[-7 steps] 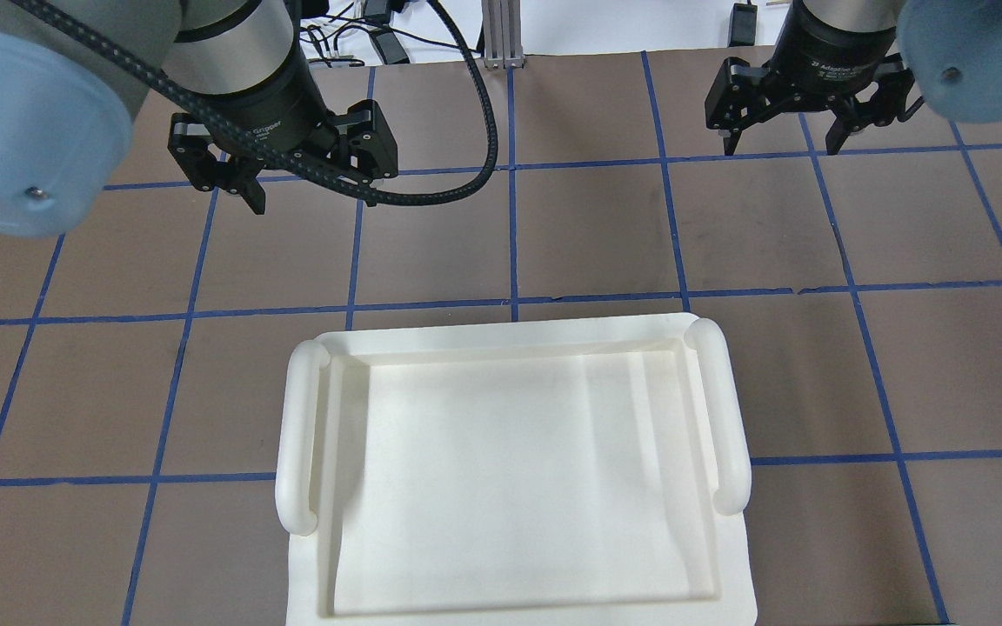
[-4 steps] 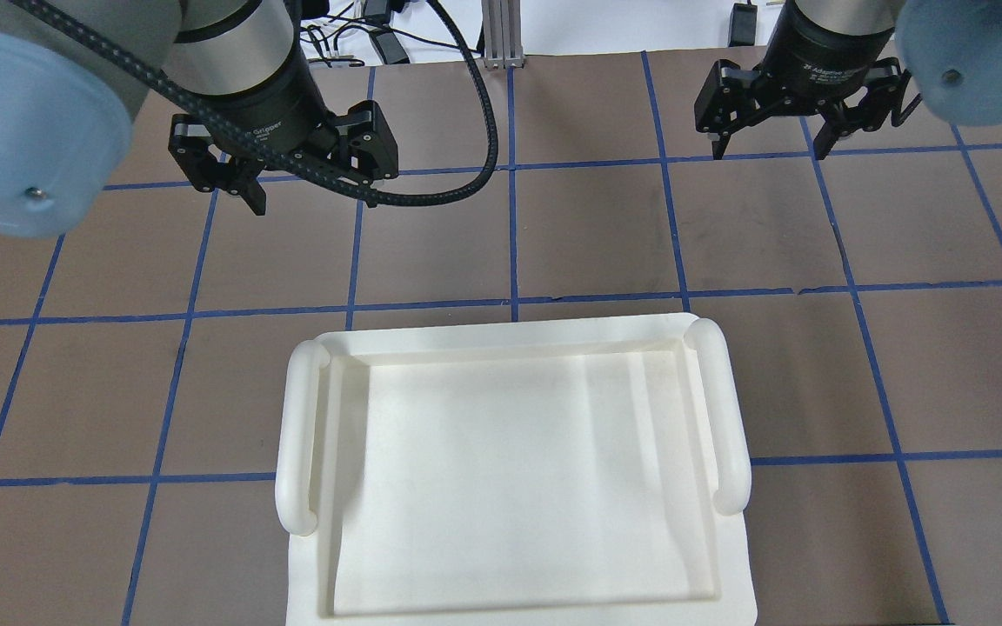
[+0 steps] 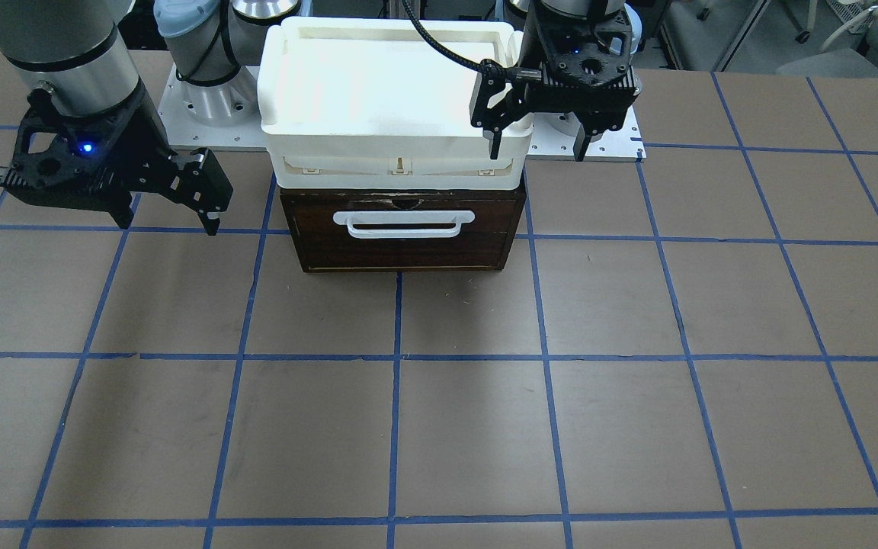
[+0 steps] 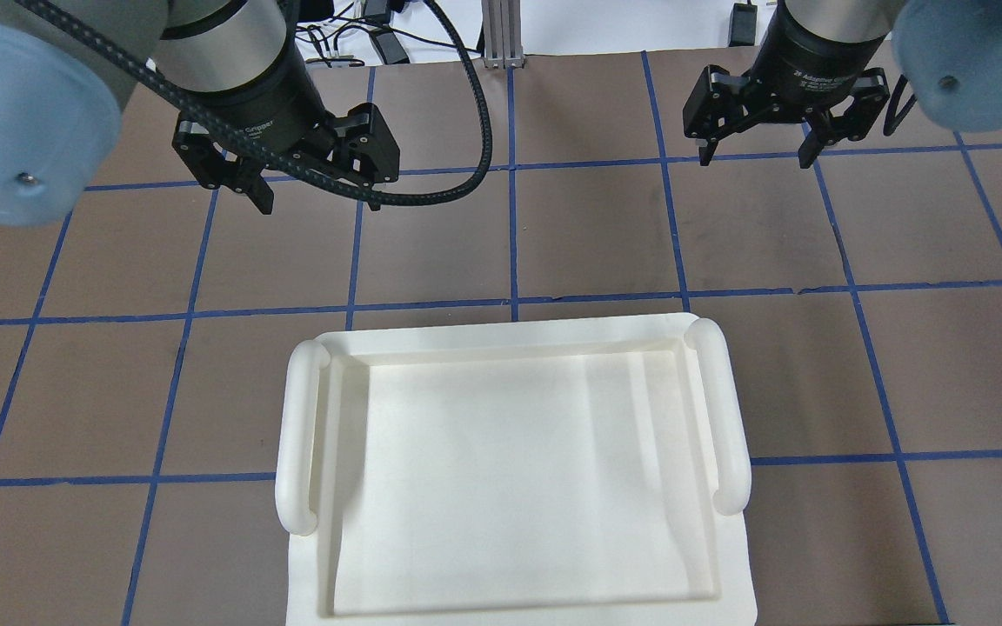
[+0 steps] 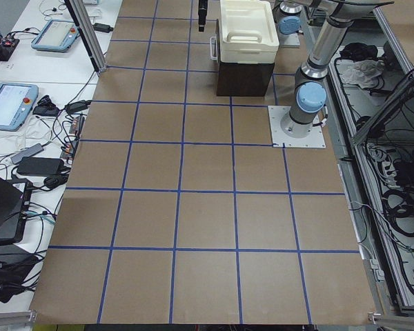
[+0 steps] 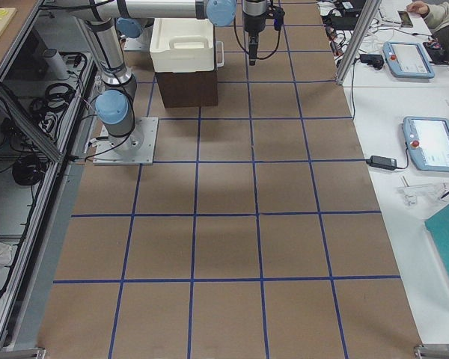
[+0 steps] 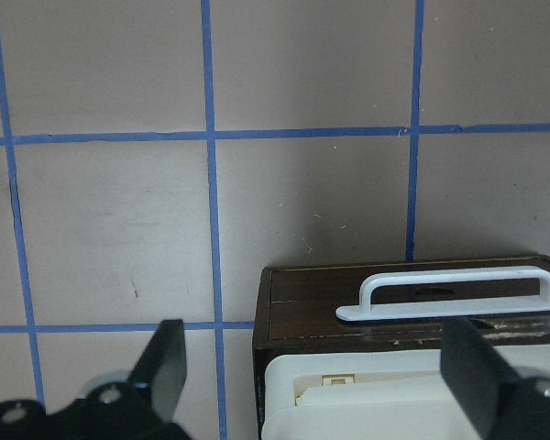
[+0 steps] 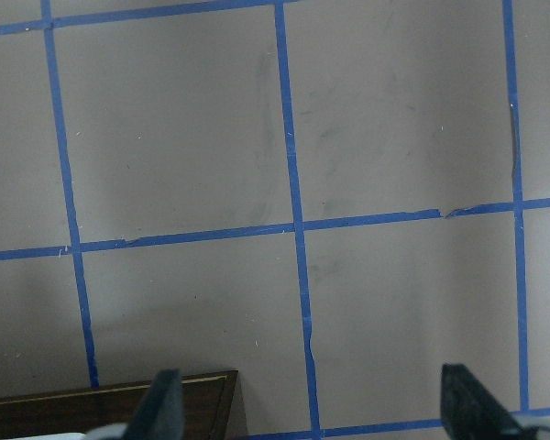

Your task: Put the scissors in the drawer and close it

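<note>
The drawer [image 3: 408, 252] is shut, its dark brown front and white bar handle [image 3: 405, 223] flush with the small cabinet under a white tray. No scissors show in any view. My left gripper [image 3: 539, 152] is open and empty, hovering beside the tray's corner; it also shows in the overhead view [image 4: 320, 202]. In the left wrist view the drawer front [image 7: 312, 307] lies below its open fingers [image 7: 165, 367]. My right gripper [image 3: 168, 225] is open and empty above the table on the cabinet's other side, also seen from overhead [image 4: 755, 161]. The right wrist view catches only the cabinet's corner [image 8: 119, 408].
A white plastic tray [image 4: 510, 335] with two side handles sits on top of the cabinet, holding nothing. The brown table carries a blue tape grid. Cables and tablets lie beyond the table's far edge.
My right gripper has moved left, toward the table's middle, still open. My left gripper has shifted only slightly. The drawer and tray have not moved.
</note>
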`<action>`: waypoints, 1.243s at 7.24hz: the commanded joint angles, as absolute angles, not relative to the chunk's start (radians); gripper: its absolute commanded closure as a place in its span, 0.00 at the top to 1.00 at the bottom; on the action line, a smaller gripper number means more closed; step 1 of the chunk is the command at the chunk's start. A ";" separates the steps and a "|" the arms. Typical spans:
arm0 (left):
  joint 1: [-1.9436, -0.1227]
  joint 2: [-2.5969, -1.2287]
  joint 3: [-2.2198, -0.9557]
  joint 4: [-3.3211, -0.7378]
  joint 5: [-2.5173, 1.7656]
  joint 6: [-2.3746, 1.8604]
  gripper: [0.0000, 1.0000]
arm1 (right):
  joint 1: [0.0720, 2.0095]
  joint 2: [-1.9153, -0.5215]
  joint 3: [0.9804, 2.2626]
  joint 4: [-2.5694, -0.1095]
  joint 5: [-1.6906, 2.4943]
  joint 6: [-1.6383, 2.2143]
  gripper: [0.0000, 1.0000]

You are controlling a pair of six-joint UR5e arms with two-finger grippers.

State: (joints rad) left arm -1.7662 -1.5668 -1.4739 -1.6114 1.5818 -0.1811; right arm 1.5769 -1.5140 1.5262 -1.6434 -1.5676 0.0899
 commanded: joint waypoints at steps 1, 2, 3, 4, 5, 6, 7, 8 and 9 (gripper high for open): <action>-1.764 -1.574 -1.474 -1.612 1.583 -0.181 1.00 | 1.575 -1.514 1.532 -1.643 -1.575 0.081 1.00; -1.763 -1.601 -1.476 -1.609 1.583 -0.179 1.00 | 1.575 -1.509 1.531 -1.647 -1.572 0.077 1.00; -1.761 -1.608 -1.477 -1.609 1.580 -0.179 1.00 | 1.575 -1.512 1.532 -1.644 -1.574 0.077 1.00; -1.761 -1.609 -1.479 -1.606 1.572 -0.179 1.00 | 1.577 -1.516 1.532 -1.641 -1.566 0.083 1.00; -1.759 -1.609 -1.477 -1.608 1.572 -0.181 1.00 | 1.577 -1.517 1.532 -1.638 -1.568 0.092 1.00; -1.746 -1.611 -1.477 -1.608 1.571 -0.179 1.00 | 1.577 -1.522 1.532 -1.619 -1.566 0.091 1.00; -1.741 -1.611 -1.477 -1.608 1.559 -0.179 1.00 | 1.577 -1.529 1.532 -1.615 -1.566 0.091 1.00; -1.737 -1.611 -1.477 -1.609 1.559 -0.176 1.00 | 1.577 -1.529 1.532 -1.614 -1.569 0.091 1.00; -1.733 -1.611 -1.477 -1.605 1.557 -0.137 1.00 | 1.577 -1.531 1.532 -1.614 -1.571 0.092 1.00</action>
State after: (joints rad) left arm -1.7384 -1.6105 -1.4772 -1.6076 1.5597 -0.1683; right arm 1.5769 -1.5286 1.5324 -1.6155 -1.5686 0.0908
